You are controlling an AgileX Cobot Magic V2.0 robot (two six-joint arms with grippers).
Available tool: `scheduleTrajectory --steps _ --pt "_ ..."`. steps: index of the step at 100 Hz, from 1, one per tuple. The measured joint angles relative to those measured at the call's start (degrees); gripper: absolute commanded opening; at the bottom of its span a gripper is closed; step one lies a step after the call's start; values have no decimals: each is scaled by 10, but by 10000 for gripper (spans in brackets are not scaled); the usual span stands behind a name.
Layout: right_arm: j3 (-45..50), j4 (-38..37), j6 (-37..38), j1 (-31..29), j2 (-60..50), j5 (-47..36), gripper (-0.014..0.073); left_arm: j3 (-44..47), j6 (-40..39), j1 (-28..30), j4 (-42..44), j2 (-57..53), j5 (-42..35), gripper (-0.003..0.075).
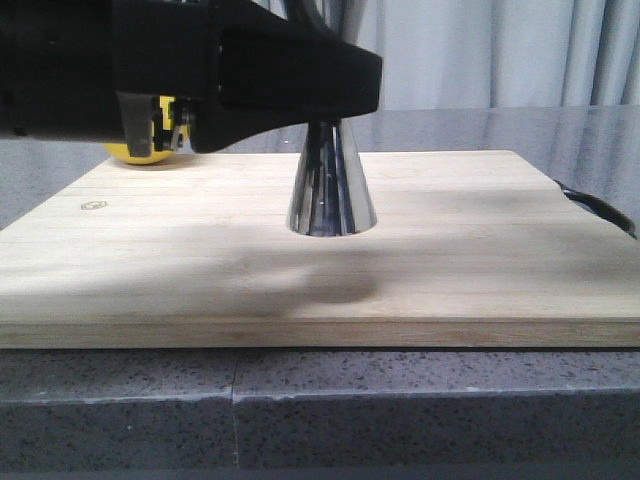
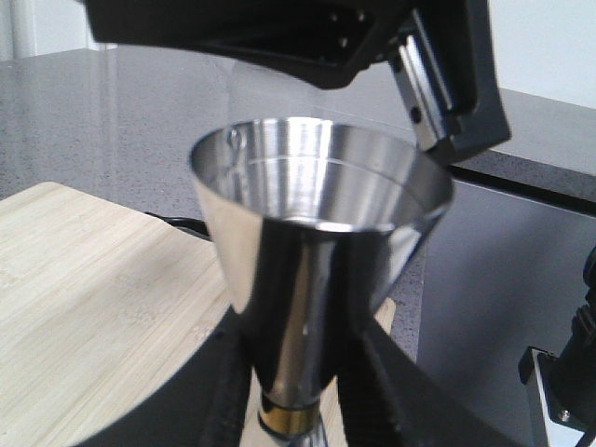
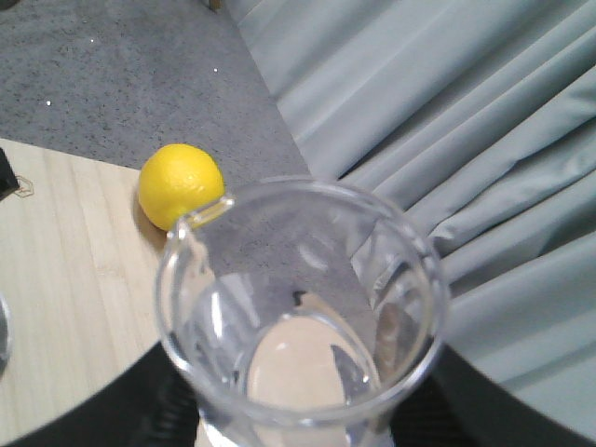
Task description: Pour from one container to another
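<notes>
The left arm (image 1: pixel 240 70) was stretched low across the board's (image 1: pixel 150 250) far-left part, above the jigger (image 1: pixel 331 185). Counted: 1 jigger, 1 beaker (image 3: pixel 303 307), 1 lemon (image 3: pixel 182 184). The jigger was seen upright near the board's centre, clamped at its waist betw. the left jaws. The beaker was seen gripped in the right jaws, raised; the lemon sat at the board's far-left corner.

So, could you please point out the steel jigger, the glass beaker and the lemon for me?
steel jigger (image 2: pixel 317 200), left wrist view, on the inner wall of its upper cone.
glass beaker (image 3: pixel 186 270), right wrist view, on its rim near the pouring lip.
lemon (image 3: pixel 179 184), right wrist view, on the middle of its peel.
</notes>
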Motion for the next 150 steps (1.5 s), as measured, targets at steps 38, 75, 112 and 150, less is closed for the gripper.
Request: scheduleTrajectory --steps 38,75,112,150 --pt "0 -58 -1 0 1 -21 234 0 -3 0 5 0 0 188" --pt "0 -102 -1 0 1 -31 234 -1 -3 0 6 0 0 188" --pt "0 -128 -1 0 1 -40 234 -1 -3 0 -5 0 0 188" --pt "0 -161 -1 0 1 -43 234 -1 -3 0 -6 0 3 188"
